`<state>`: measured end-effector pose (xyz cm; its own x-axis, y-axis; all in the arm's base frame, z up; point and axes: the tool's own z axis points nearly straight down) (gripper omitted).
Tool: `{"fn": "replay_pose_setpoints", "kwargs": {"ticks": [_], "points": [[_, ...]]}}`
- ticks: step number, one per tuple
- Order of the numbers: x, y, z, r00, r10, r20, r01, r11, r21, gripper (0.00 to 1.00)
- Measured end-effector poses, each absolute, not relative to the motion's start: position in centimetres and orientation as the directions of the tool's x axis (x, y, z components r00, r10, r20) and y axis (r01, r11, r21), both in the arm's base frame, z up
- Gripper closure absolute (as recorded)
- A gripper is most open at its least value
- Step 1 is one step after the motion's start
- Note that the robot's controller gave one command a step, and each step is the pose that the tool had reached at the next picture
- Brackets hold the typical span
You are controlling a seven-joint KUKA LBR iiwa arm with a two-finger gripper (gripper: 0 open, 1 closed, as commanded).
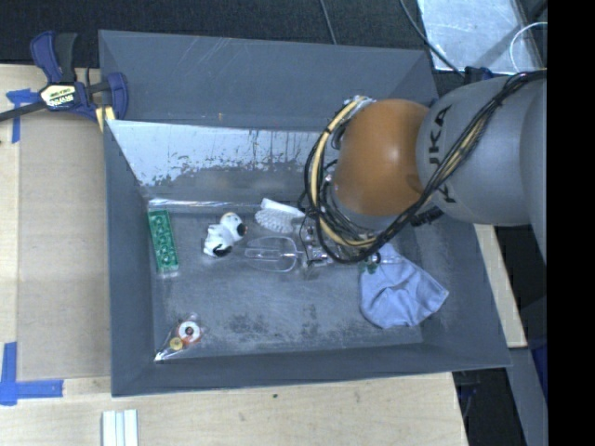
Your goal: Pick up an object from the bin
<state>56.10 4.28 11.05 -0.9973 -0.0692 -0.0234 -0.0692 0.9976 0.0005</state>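
Grey bin (279,337) floor: claw (312,249) beside clear plastic piece (268,252), white brush (277,216) near.

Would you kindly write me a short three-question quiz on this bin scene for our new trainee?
1. True or false: the blue-grey cloth lies against the left wall of the bin, as seen.
2. Which lies nearest the hand? A) green strip B) clear plastic piece C) orange-and-white thing
3. What colours is the small toy animal?
Key: 1 false; 2 B; 3 black and white.
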Motion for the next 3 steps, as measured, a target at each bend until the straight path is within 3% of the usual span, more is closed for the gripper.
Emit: {"fn": "replay_pose_setpoints", "kwargs": {"ticks": [1, 2, 3], "points": [[56.2, 4.3, 12.4, -0.997, -0.069, -0.029, -0.069, 0.998, 0.000, 1.00], [55.9, 4.3, 14.8, -0.998, -0.069, -0.016, -0.069, 0.998, 0.000, 1.00], [56.2, 4.3, 19.5, -0.997, -0.069, -0.029, -0.069, 0.998, 0.000, 1.00]]}}
